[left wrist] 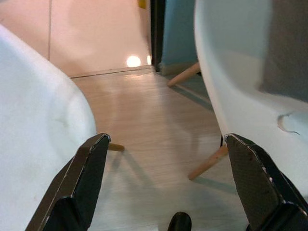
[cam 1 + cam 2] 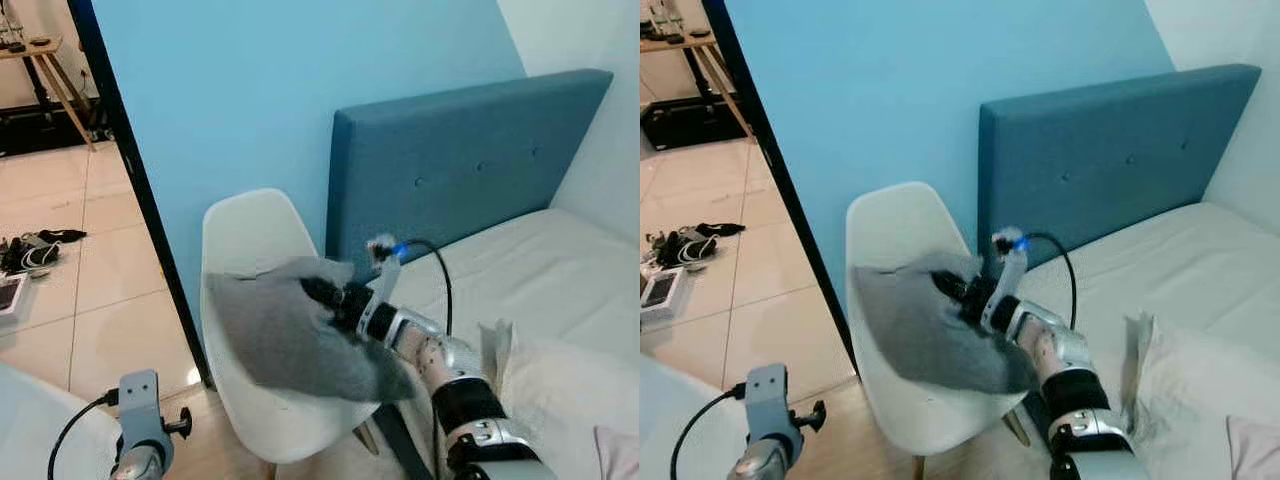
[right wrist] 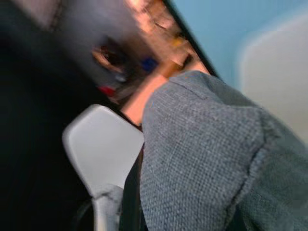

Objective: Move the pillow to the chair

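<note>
Right claw (image 2: 318, 296) grips the grey pillow (image 2: 290, 335), its black fingers pinched shut in the cloth. It holds the pillow over the seat of the white chair (image 2: 255, 235). The pillow hangs in front of the chair's back, and I cannot tell if it touches the seat. In the right wrist view the grey cloth sits very close to the camera. The chair stands just left of the blue headboard (image 2: 470, 160) of the bed (image 2: 540, 270). A blue wall (image 2: 300, 90) is behind them both. The left claw (image 1: 166, 185) is low on the near left. Its two black fingers are wide open and hold nothing. It points down at the wood floor (image 1: 149, 125) between two white chairs. Far on the left, cables and black gear lie on the tile floor.
</note>
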You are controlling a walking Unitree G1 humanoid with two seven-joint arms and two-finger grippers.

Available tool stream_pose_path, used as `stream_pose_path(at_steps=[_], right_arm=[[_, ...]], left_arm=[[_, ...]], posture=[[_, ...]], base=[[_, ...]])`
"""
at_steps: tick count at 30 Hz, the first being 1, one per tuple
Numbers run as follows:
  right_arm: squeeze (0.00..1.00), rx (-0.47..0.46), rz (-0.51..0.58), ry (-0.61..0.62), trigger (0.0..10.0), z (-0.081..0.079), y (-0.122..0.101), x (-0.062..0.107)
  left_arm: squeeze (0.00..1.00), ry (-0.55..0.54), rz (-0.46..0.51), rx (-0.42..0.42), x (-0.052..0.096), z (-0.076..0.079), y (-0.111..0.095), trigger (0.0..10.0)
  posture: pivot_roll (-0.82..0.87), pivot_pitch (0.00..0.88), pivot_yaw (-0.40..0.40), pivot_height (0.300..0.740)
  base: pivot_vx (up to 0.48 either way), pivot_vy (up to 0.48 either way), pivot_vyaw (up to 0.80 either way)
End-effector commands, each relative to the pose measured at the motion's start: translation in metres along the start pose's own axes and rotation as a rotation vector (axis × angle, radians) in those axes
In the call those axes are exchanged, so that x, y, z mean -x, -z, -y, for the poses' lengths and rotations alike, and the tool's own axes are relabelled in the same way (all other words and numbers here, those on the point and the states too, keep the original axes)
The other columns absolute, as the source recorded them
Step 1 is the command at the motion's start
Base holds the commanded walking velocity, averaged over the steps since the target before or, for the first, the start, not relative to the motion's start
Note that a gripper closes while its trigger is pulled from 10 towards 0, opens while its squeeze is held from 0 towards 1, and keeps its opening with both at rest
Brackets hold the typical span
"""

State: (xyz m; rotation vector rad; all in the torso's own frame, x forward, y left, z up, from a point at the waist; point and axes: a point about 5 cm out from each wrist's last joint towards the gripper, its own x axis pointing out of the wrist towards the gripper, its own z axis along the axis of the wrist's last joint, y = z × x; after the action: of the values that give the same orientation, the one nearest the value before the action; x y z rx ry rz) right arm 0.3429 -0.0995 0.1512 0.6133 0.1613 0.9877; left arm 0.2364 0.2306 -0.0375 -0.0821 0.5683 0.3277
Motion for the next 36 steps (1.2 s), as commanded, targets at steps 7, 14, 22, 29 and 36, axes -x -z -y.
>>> stream_pose_path(at_steps=[7, 14, 22, 29, 36], right_arm=[[0.0, 0.027, -0.049, 0.284, 10.0, 0.038, 0.003, 0.012], [0.0, 0.131, -0.198, 0.589, 10.0, 0.058, 0.027, 0.021], [0.0, 0.397, -0.25, 0.75, 10.0, 0.058, 0.024, 0.004], [0.0, 0.536, -0.15, 0.842, 10.0, 0.057, -0.011, -0.003], [0.0, 0.591, 0.005, 0.798, 10.0, 0.042, -0.053, -0.023]], left_arm=[[0.0, -0.016, -0.016, -0.009, 0.002, -0.004, 0.005, 10.0], [0.0, -0.014, -0.018, -0.013, 0.003, -0.004, 0.007, 10.0], [0.0, -0.016, -0.017, -0.022, 0.004, -0.007, 0.01, 10.0], [0.0, -0.015, -0.012, -0.024, 0.005, -0.007, 0.01, 10.0], [0.0, -0.009, -0.012, -0.029, 0.004, -0.007, 0.009, 10.0]], posture=[[-0.08, 0.008, -0.01, 0.61], [-0.07, 0.016, -0.003, 0.585], [-0.05, 0.033, 0.006, 0.555], [-0.04, 0.04, 0.007, 0.53], [-0.04, 0.038, 0.019, 0.506]], base=[[0.0, 0.0, 0.0], [0.0, 0.0, 0.0], [0.0, 0.0, 0.0], [0.0, 0.0, 0.0], [0.0, 0.0, 0.0]])
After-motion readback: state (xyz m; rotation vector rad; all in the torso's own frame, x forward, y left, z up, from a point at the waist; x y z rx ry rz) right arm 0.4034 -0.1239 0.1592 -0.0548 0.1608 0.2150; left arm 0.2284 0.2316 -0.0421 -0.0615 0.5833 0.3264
